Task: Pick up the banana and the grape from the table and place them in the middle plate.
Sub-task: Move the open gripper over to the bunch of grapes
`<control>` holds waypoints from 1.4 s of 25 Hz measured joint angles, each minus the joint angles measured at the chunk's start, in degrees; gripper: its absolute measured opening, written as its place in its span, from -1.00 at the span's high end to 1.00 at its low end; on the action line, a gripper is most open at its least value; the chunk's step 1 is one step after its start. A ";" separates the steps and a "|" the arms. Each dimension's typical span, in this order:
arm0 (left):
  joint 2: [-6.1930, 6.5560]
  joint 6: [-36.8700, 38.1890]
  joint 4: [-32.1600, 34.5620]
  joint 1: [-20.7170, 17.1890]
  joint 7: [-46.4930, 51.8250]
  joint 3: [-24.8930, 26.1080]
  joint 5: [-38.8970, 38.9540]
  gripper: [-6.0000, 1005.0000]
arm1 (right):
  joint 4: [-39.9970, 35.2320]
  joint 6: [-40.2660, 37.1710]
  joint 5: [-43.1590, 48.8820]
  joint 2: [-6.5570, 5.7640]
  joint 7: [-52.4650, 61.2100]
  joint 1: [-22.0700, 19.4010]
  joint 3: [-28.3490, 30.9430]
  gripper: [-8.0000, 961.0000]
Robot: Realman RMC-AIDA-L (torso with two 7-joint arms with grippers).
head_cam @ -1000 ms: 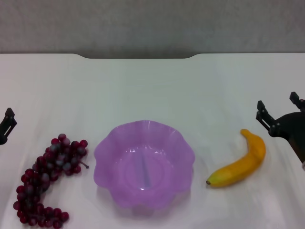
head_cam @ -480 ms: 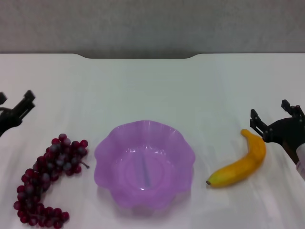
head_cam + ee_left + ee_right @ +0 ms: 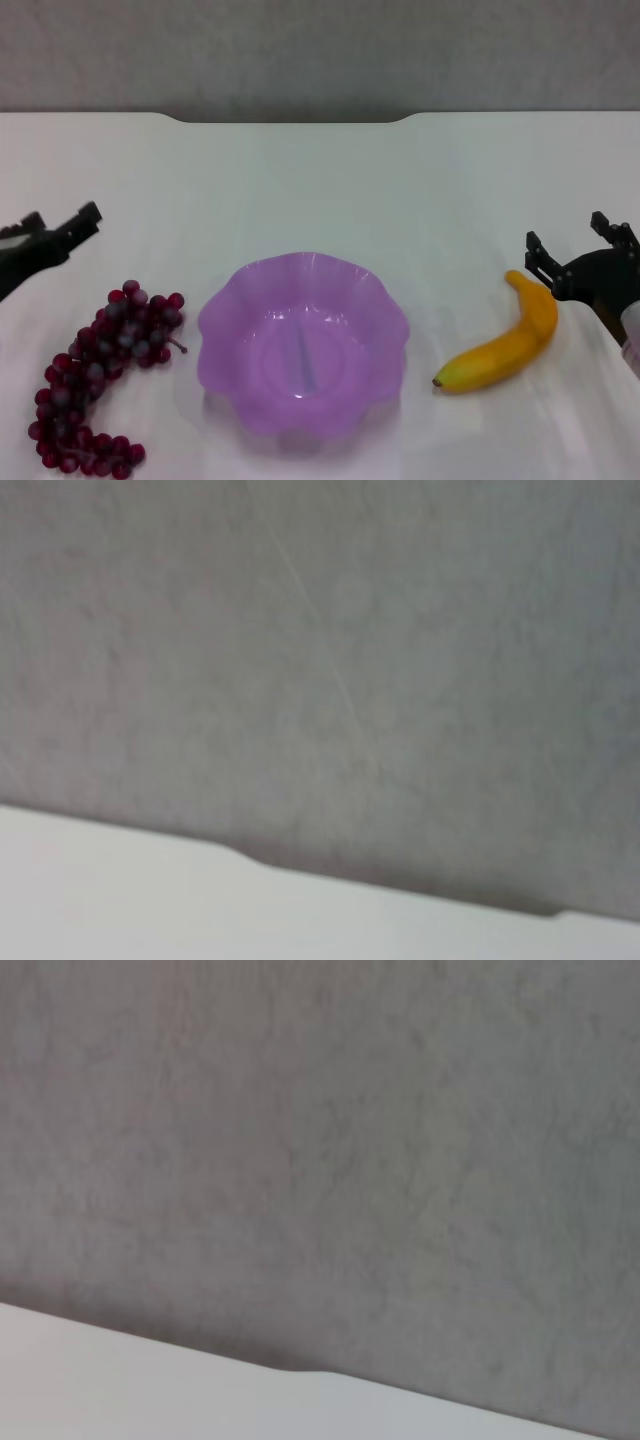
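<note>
A translucent purple plastic middle plate [image 3: 303, 340] with a wavy scalloped rim sits on the plain white table [image 3: 320, 180]. The curved yellow-orange banana [image 3: 505, 340] lies to its right, and the long bunch of dark red grape [image 3: 95, 375] lies to its left, both on the tabletop. The right gripper [image 3: 580, 250], fingers spread, hovers just beside the banana's far end. The left gripper [image 3: 62, 228], also spread and holding nothing, hangs near the grape bunch's far end
</note>
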State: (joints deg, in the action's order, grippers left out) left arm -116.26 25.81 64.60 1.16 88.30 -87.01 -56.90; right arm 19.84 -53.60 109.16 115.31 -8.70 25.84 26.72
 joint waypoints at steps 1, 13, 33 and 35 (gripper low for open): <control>-0.08 -0.15 1.22 -0.36 3.74 -0.05 -4.30 -0.76 | -0.03 0.21 0.00 0.00 0.00 0.00 0.00 -0.85; 0.43 8.47 11.76 -2.05 22.01 1.98 -26.75 -0.53 | -0.91 0.75 0.00 0.08 0.00 0.26 0.01 -0.85; -0.54 32.30 16.81 11.44 54.33 8.85 -80.80 -0.53 | -0.76 1.10 0.00 0.10 0.00 0.88 0.00 -0.85; -0.63 30.45 16.10 11.45 54.61 8.18 -81.33 -0.53 | -0.79 1.10 0.00 0.10 0.00 0.88 0.00 -0.85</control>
State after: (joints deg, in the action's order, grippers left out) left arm -116.89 56.26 80.70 12.61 142.91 -78.83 -138.23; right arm 19.05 -52.50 109.16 115.41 -8.70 26.72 26.72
